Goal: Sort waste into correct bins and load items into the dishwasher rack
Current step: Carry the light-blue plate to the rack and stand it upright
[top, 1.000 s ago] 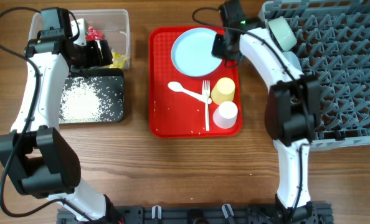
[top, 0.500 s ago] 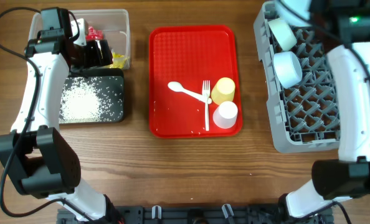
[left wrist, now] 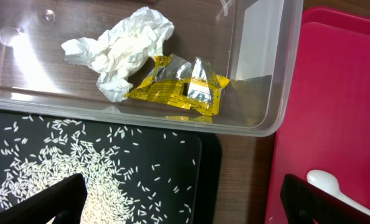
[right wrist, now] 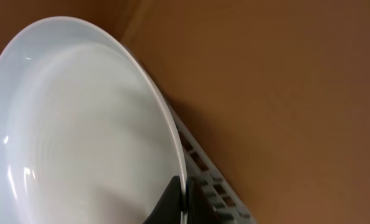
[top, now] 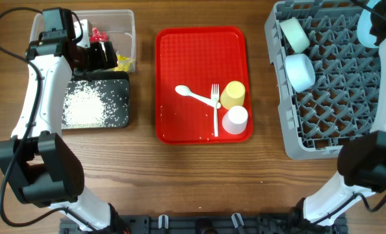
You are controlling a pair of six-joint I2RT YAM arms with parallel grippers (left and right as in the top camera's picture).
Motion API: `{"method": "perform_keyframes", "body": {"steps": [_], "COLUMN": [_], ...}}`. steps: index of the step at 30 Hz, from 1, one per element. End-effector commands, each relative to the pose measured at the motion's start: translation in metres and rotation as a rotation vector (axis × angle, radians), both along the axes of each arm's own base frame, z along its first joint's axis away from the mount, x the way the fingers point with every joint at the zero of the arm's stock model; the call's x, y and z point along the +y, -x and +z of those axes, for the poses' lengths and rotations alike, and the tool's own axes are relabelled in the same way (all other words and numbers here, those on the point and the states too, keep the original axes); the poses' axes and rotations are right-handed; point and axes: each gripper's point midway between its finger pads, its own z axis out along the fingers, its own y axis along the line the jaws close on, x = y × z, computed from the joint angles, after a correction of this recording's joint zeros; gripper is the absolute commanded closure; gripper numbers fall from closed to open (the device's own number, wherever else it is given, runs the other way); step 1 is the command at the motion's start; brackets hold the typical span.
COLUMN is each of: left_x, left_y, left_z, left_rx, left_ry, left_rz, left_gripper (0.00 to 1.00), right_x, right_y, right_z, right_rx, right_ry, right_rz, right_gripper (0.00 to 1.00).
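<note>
Right gripper (right wrist: pixel 180 200) was clamped on the rim of the plate (right wrist: pixel 79 124), which was held in the air above the rack's (top: pixel 329 97) far right corner. Left gripper (left wrist: pixel 185 205) hung wide open, empty, over the black tray (left wrist: pixel 191 162) of rice (left wrist: pixel 79 168); white wrapper (left wrist: pixel 123 46) and yellow wrapper (left wrist: pixel 179 87) lay just beyond, in the clear tub (left wrist: pixel 260 74).

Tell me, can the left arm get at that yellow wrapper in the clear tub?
Probably yes. The left gripper hangs open near the lidless clear tub, and the yellow wrapper lies uncovered on its floor, with a white wrapper and a red one also in the tub.
</note>
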Motion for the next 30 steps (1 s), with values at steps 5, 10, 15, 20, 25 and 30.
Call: {"method": "perform_keyframes", "body": {"steps": [5,10,15,20,25,30], "left_x": [0.002,0.002,0.002,0.002,0.002,0.002], "left_y": [-0.001,-0.001,-0.001,-0.001,-0.001,-0.001], "left_z": [0.007,0.007,0.007,0.007,0.007,0.007], "left_rx": [-0.019,-0.019,-0.019,-0.019,-0.019,-0.018], "left_ry": [-0.005,-0.005,-0.005,-0.005,-0.005,-0.005], "left_rz": [0.01,0.01,0.01,0.01,0.01,0.01], "left_gripper": [0.0,0.0,0.0,0.0,0.0,0.0], "right_x": [0.024,0.026,0.005,0.002,0.007,0.019], "right_y": [-0.034,-0.041,-0.037,-0.046,-0.056,-0.061], "right_z": [-0.039,-0.068,-0.072,-0.061,-0.058,-0.059], "right_rx": [0.159,0.232,0.262,0.22,0.203,0.204], "right_ry": [-0.025,-0.052,0.04,0.076,0.085,0.08], "right_rz": [0.234,0.262,0.136,0.144,0.19,0.217], "right_gripper": [0.96,0.96,0.96,0.96,0.96,0.96]}}
